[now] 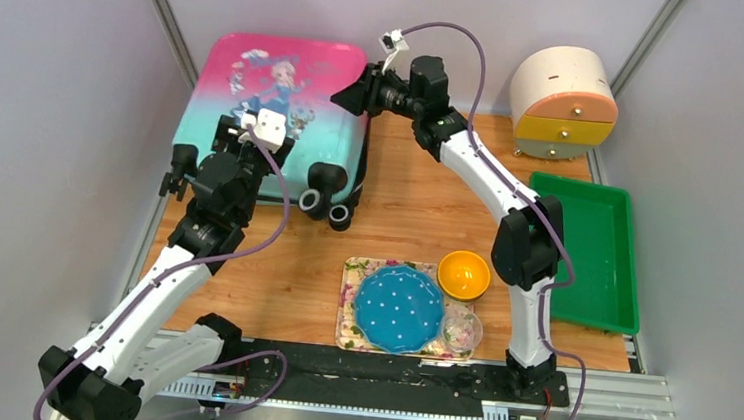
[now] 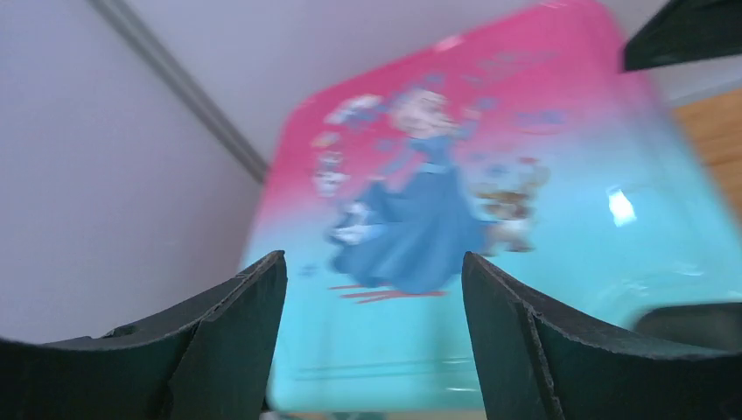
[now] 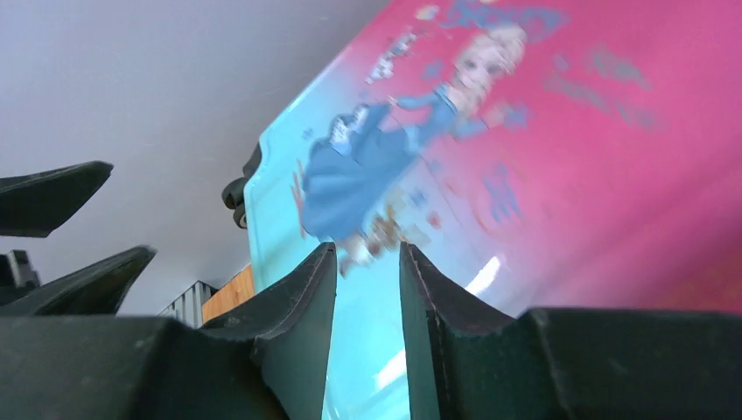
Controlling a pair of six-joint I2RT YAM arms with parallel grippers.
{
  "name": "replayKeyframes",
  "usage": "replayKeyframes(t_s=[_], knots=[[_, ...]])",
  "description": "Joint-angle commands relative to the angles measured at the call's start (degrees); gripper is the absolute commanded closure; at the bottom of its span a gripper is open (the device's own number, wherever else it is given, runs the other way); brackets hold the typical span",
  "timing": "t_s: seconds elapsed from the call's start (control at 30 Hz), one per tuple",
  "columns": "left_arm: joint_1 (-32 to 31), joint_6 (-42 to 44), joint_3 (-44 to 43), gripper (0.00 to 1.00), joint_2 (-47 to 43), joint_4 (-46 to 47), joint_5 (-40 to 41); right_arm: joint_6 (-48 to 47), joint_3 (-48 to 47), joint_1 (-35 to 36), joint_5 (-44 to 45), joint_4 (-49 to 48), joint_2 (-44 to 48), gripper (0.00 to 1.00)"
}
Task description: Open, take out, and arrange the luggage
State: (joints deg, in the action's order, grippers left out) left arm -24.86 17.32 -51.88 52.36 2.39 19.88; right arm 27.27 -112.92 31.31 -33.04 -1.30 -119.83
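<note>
The luggage (image 1: 218, 108) lies flat and closed at the far left of the table (image 1: 397, 222). Its printed shell faces up, with the pink end far, the turquoise end near, and the wheels (image 1: 326, 206) at both near corners. Its long axis therefore runs away from the arm bases.

The left gripper (image 2: 372, 262) hovers over the near turquoise edge and looks along that axis. Its fingers are spread wide with nothing between them.

The right gripper (image 3: 367, 249) sits at the suitcase's right side wall near the far corner, facing left across the lid. Only a narrow gap separates its fingers, and nothing shows in that gap.

Opening probably depends on the zipper trim along that right side. The right arm is the nearer one to it, but no zipper pull can be made out.
</note>
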Motion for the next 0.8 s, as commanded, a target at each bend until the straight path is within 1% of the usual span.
replayKeyframes(t_s=[0.0,0.03,0.07,0.1,0.13,0.17,0.2,0.23,0.27,0.3,0.33,0.37,0.4,0.43,0.47,0.5,0.53,0.57,0.6,0.67,0.7,0.77], knots=[[3.7,26.5,5.6,0.2,-4.4,16.6,14.7,0.9,-3.4,1.8,0.0,-4.8,-2.0,0.64],[4.2,26.0,5.3,0.21,-5.5,14.9,12.1,0.7,-3.7,2.1,0.0,-4.7,-2.3,0.64],[4.8,22.4,4.4,0.26,-7.1,7.1,10.3,0.6,-4.3,2.3,0.2,-4.2,-2.7,0.64],[5.3,19.6,2.7,0.29,-7.9,2.7,8.3,0.6,-4.4,2.4,0.2,-3.9,-3.1,0.61],[6.0,16.0,1.8,0.3,-8.8,-1.7,2.3,0.4,-4.5,2.4,0.2,-3.5,-3.0,0.59],[6.6,10.2,0.9,0.28,-10.3,-12.3,-3.5,0.0,-4.4,2.2,0.8,-1.9,-2.8,0.58],[6.8,7.7,-1.0,0.26,-11.0,-17.4,-17.9,-0.5,-3.8,1.9,1.4,-1.0,-1.9,0.57],[7.0,3.3,-1.1,0.24,-11.7,-22.4,-25.0,-1.0,-3.0,1.6,2.8,0.5,-1.2,0.56],[7.1,1.3,-1.6,0.25,-11.8,-24.2,-32.5,-1.2,-0.9,1.3,3.4,1.1,-0.5,0.51],[7.0,-1.1,-2.2,0.25,-10.9,-25.5,-42.5,-2.0,0.2,0.6,4.0,1.0,1.2,0.49],[7.1,-8.2,-2.9,0.3,-9.6,-26.9,-44.3,-3.0,1.1,0.3,4.7,3.8,2.3,0.47],[7.0,-11.6,-4.0,0.31,-6.5,-27.6,-45.7,-5.6,3.1,-0.5,5.3,4.4,4.3,0.4],[7.1,-15.4,-4.1,0.32,-5.1,-28.2,-46.6,-7.2,3.9,-0.9,5.4,4.8,5.4,0.36],[7.1,-17.0,-3.7,0.32,-3.8,-27.3,-46.9,-11.4,4.8,-1.2,7.3,5.7,6.7,0.32],[7.0,-18.9,-2.1,0.32,-3.4,-25.8,-46.6,-13.5,5.9,-1.8,8.2,5.7,9.6,0.23],[7.1,-21.7,-1.4,0.3,-3.0,-23.4,-46.5,-14.9,8.7,-2.1,9.0,5.3,11.1,0.19],[7.1,-22.8,-1.0,0.29,-1.7,-22.5,-46.9,-15.4,10.6,-2.5,12.1,2.6,12.7,0.13],[7.1,-23.9,-0.9,0.28,-0.9,-22.0,-48.3,-14.1,12.4,-3.4,14.5,1.8,15.1,0.01],[7.1,-26.6,-0.9,0.26,0.1,-21.3,-48.9,-13.5,14.8,-4.1,15.4,1.8,16.2,0.01],[6.9,-28.4,-0.9,0.23,3.1,-20.8,-50.1,-12.6,16.3,-7.1,8.1,0.0,17.1,0.02],[6.8,-29.6,-0.9,0.22,3.9,-20.2,-49.9,-11.3,16.2,-7.9,6.6,3.7,16.7,0.04],[6.6,-31.0,-0.5,0.21,6.2,-20.1,-47.7,-8.9,14.7,-9.4,5.4,7.8,15.3,0.07]])
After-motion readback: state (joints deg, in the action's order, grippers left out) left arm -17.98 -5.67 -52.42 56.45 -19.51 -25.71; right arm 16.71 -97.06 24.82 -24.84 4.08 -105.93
